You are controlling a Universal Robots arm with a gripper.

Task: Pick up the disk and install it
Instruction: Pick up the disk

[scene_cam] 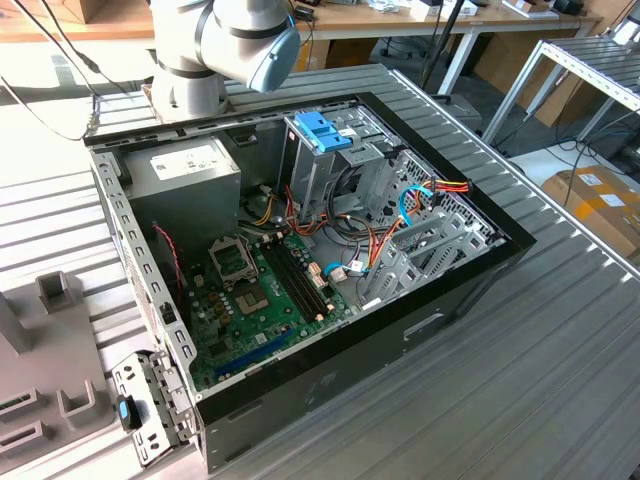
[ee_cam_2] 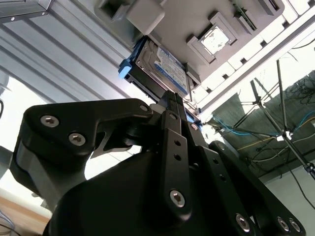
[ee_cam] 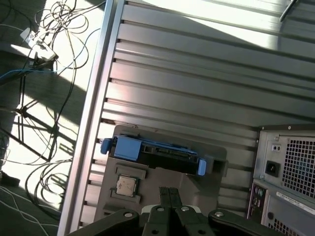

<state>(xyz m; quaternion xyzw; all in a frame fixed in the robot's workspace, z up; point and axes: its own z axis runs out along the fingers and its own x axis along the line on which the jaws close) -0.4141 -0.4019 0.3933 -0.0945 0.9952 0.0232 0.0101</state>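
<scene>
Black gripper (ee_cam: 170, 189) looms close in both wrist views. Installation has not begun, I judge: the open computer case (scene_cam: 400, 330) lies on the table (scene_cam: 560, 400), and the disk (ee_cam: 157, 150) stands on edge in a grey holder (ee_cam: 147, 182). The fingers (ee_cam: 164, 196) are pressed together, empty, near the disk.

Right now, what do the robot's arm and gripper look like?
In the exterior view the arm is made of rounded silver-grey tubular joints, one closed by a pale blue round cap. In both wrist views the gripper is matte black, with flat angular linkage bars fixed by silver screws and pins, narrowing to two slim straight fingers.
</scene>
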